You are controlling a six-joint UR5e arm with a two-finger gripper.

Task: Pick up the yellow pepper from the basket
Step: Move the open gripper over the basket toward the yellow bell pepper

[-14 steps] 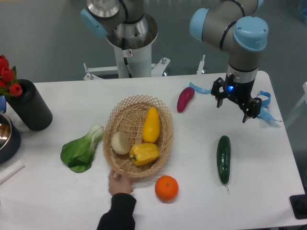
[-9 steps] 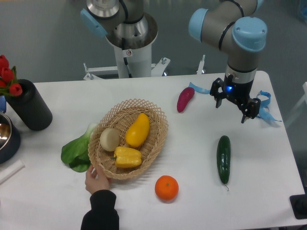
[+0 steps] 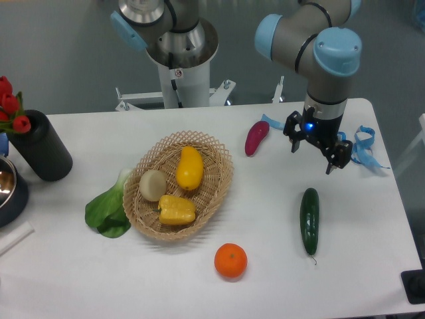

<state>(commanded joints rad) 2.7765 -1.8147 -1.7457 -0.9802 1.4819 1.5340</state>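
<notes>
Three vegetables are held in the basket (image 3: 219, 179) at centre-left of the frame: the yellow pepper (image 3: 176, 210) at its lower part, a pale onion (image 3: 153, 185) to the left, and a long yellow squash (image 3: 189, 167) above. A leafy green (image 3: 106, 211) is seen touching the basket's left rim. The tool (image 3: 311, 150) is held above the worktop (image 3: 265, 279) at upper right, well apart from the basket, its fingers spread and nothing gripped. A cucumber (image 3: 309, 220) lies below it, an orange (image 3: 230, 261) at lower centre.
</notes>
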